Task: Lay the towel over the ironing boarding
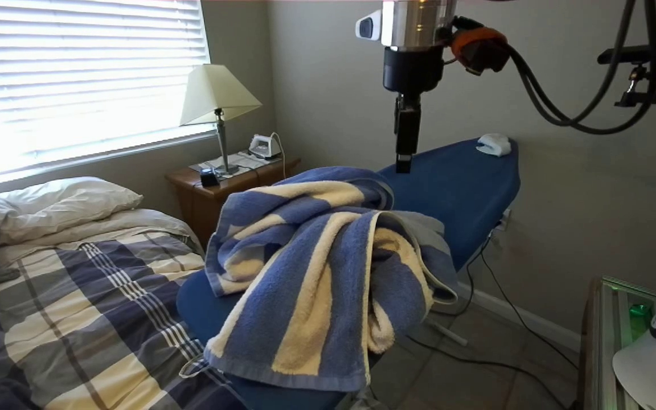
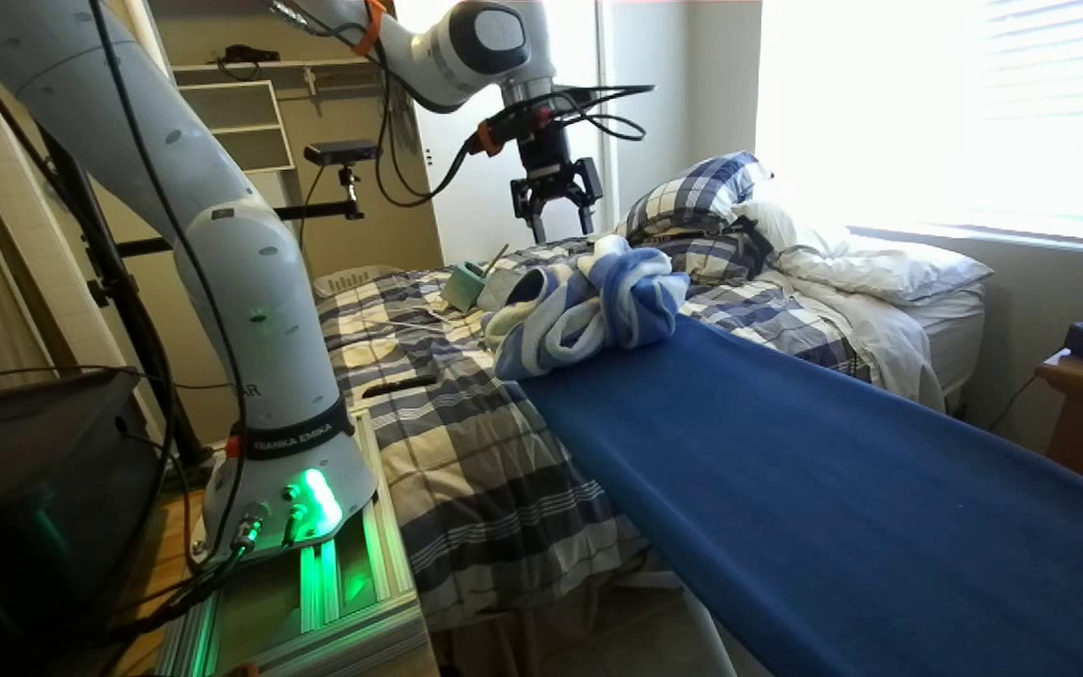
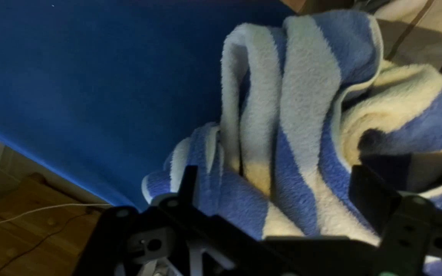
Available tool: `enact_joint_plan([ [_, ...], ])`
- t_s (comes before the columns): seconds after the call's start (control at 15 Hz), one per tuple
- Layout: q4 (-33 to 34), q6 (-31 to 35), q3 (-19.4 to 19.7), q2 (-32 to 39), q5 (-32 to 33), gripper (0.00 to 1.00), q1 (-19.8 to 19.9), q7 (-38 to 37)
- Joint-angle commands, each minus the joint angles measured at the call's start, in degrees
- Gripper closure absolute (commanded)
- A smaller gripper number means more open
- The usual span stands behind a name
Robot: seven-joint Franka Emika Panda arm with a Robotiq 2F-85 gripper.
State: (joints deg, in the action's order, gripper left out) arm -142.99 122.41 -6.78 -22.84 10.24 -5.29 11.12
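In an exterior view: towel (image 1: 299,285) heaped at lower centre on the ironing board (image 1: 447,188), bare blue fabric showing toward upper right. Thick fuzzy terry, wide blue and cream stripes, thin hems, one flap fairly flat, rest crumpled. Nothing seems to pin it, so a hard pull toward the bottom could dump it on the bed (image 1: 134,319) or floor (image 1: 436,381).

In an exterior view: claw (image 2: 562,228) at upper centre, spread wide, holding nothing. Towel mid-frame, rolled, piled near the board's far end. Board fabric smooth and taut, probably slick; whole bundle may slide instead of unfolding.

Wrist view: fingers (image 3: 187,188) well apart along the bottom; towel from centre to right edge, soft ridges and a loop. Layers are stacked, so a pinch here likely takes several and lifts a lump. Too shallow, the pile could slip out; too deep, tips may snag the board.
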Motion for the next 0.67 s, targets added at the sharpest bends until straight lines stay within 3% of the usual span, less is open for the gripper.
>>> enact_joint_plan([
  [0.0,-0.57,-0.43,0.26,0.01,0.51,0.0,-1.65,1.06],
  [0.4,-0.77,-0.42,0.44,0.06,0.44,0.0,-2.09,1.02],
  [0.6,-3.05,-1.54,-0.37,0.29,0.38,0.0,-5.35,8.33],
])
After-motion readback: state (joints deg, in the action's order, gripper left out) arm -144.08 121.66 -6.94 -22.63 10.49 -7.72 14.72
